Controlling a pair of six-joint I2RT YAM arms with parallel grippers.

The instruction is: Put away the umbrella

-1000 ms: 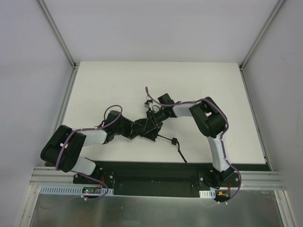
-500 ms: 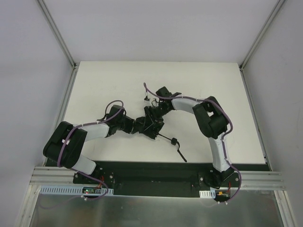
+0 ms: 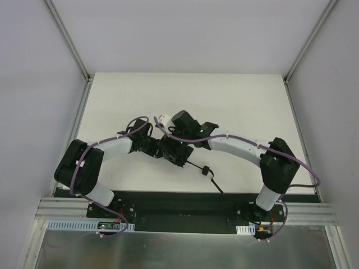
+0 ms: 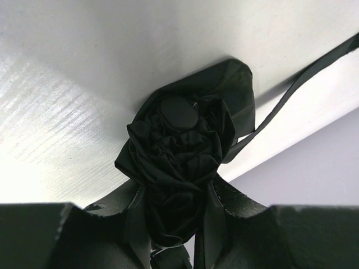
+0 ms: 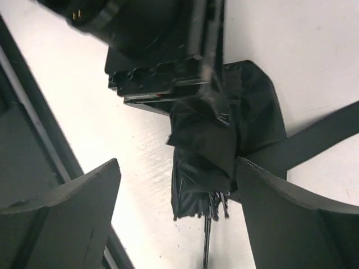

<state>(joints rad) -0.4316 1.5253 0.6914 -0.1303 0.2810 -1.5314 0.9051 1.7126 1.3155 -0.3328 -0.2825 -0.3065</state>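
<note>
The black folded umbrella (image 4: 176,151) lies on the white table (image 3: 247,106) in the middle. In the top view only its thin shaft and small handle (image 3: 206,169) show, with the cord loop trailing toward the near edge; the arms hide the canopy. My left gripper (image 4: 175,190) is shut on the bunched top end of the canopy. A black strap (image 4: 303,70) runs off to the upper right. My right gripper (image 5: 176,165) is open wide above the canopy's lower end (image 5: 205,151), one finger on each side, and the shaft (image 5: 206,246) sticks out below. Both grippers meet in the top view, left (image 3: 161,148) and right (image 3: 178,153).
The table's black front rail (image 3: 179,204) runs along the near edge, just beyond the cord loop. Grey walls stand at the left, right and back of the table. The two grippers meet at the umbrella.
My right arm has risen, and its gripper has opened above the canopy. My left gripper has stayed in place on the canopy. The handle has barely moved.
</note>
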